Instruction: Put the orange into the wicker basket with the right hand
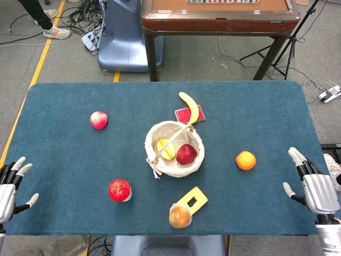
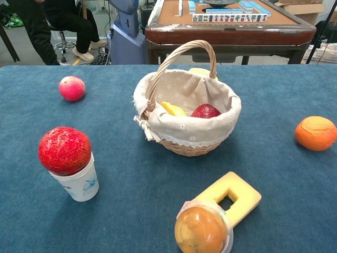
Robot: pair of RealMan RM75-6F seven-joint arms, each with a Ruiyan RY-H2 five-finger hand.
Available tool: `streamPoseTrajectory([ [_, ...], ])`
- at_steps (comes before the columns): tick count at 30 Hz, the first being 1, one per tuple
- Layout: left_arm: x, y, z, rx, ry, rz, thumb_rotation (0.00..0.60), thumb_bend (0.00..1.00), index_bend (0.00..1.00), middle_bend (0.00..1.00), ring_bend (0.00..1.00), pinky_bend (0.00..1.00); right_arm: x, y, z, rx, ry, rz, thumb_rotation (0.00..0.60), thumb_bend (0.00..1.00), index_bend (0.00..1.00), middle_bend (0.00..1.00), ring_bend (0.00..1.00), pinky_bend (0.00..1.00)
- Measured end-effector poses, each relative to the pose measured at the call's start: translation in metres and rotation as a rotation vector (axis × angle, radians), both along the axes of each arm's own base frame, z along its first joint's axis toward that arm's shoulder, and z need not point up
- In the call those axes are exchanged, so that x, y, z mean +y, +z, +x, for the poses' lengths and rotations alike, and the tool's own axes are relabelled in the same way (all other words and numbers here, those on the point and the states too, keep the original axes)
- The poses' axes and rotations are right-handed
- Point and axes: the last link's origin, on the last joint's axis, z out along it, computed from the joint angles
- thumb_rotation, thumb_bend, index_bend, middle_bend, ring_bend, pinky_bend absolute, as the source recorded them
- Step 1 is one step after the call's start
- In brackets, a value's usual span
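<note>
The orange (image 1: pixel 245 160) lies on the blue table to the right of the wicker basket (image 1: pixel 195 140), and shows at the right edge of the chest view as the orange (image 2: pixel 315 133). The cloth-lined basket (image 2: pixel 158 118) holds a yellow fruit (image 2: pixel 171 109) and a red fruit (image 2: pixel 205 111). My right hand (image 1: pixel 315 189) is at the table's near right corner, fingers spread, holding nothing, well right of the orange. My left hand (image 1: pixel 9 184) hovers open at the near left edge. Neither hand shows in the chest view.
A red ball on a white cup (image 1: pixel 120 190) stands near left. An orange ball in a clear cup (image 1: pixel 180 216) sits on a yellow block (image 1: pixel 194 200) in front of the basket. A pink apple (image 1: pixel 98 120) lies far left; a banana (image 1: pixel 189 106) on a red card lies behind.
</note>
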Motion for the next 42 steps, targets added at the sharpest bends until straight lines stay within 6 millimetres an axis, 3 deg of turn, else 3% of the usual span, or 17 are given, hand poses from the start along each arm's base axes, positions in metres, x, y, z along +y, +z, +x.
streamPoseTrajectory([
  [10,0.000,-0.001,0.000,0.000,0.003,-0.003,0.600,0.26,0.18,0.00,0.00,0.00,-0.001,-0.001,0.001,0.007,0.001,0.011,0.600,0.30,0.06,0.12,0.16,0.48],
  [17,0.001,-0.001,-0.001,0.001,0.004,-0.002,0.600,0.26,0.18,0.00,0.00,0.00,-0.008,-0.005,0.006,0.040,0.011,0.045,0.600,0.13,0.04,0.12,0.16,0.46],
  [24,0.000,-0.001,-0.002,0.003,0.013,-0.003,0.600,0.26,0.18,0.00,0.00,0.00,-0.029,-0.016,0.015,0.123,0.014,0.119,0.600,0.06,0.04,0.11,0.14,0.36],
  [42,0.000,-0.003,-0.006,0.007,0.031,-0.010,0.600,0.26,0.18,0.00,0.00,0.00,-0.096,-0.070,0.007,0.264,-0.016,0.282,0.600,0.06,0.04,0.11,0.14,0.36],
])
